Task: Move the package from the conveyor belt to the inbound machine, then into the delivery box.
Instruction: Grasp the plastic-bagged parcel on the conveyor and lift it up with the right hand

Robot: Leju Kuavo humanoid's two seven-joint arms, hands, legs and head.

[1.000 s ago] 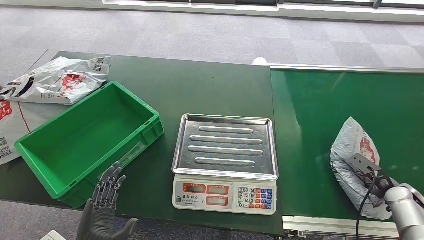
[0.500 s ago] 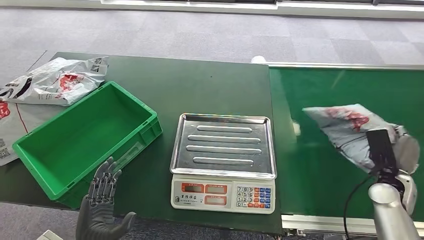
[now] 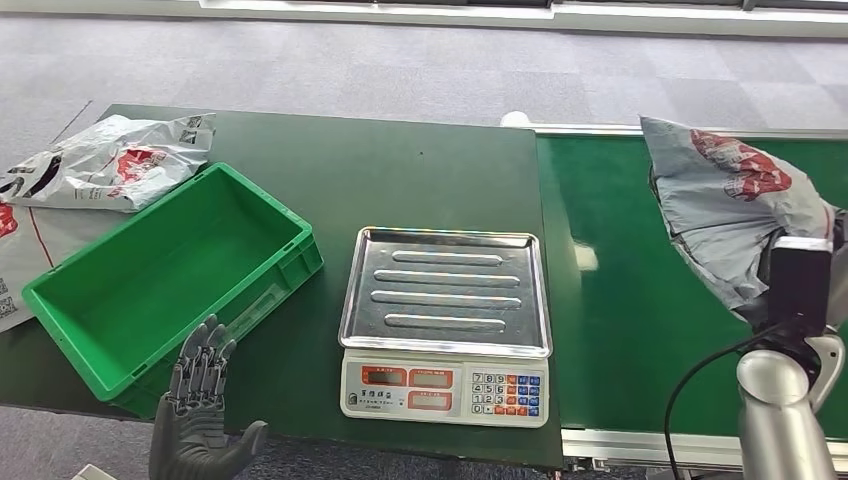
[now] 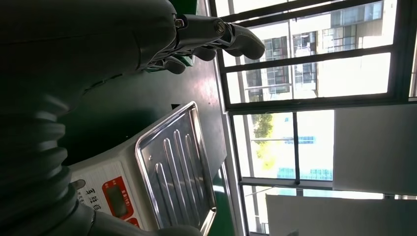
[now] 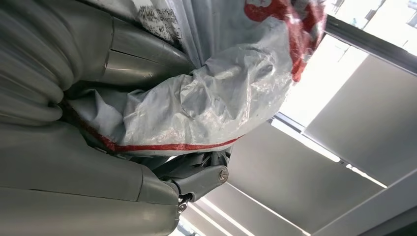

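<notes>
A grey plastic package (image 3: 725,205) with red print hangs in the air above the green conveyor belt (image 3: 620,300), at the right. My right hand (image 5: 147,189) grips it from below; the bag (image 5: 221,93) bulges between the thumb and the fingers. In the head view the package and a black wrist block hide that hand. The scale with a steel tray (image 3: 447,290) stands at the front right corner of the table. The green box (image 3: 170,280) lies to its left, with nothing in it. My left hand (image 3: 200,400) hovers open at the table's front edge, beside the box.
Another grey package (image 3: 110,160) and a flat white mailer (image 3: 25,250) lie at the far left of the dark green table (image 3: 400,170). The scale's keypad (image 3: 510,392) faces me. Grey carpet lies beyond the table.
My right arm has lifted the package off the belt and raised it up and away from me. My left hand has barely moved.
</notes>
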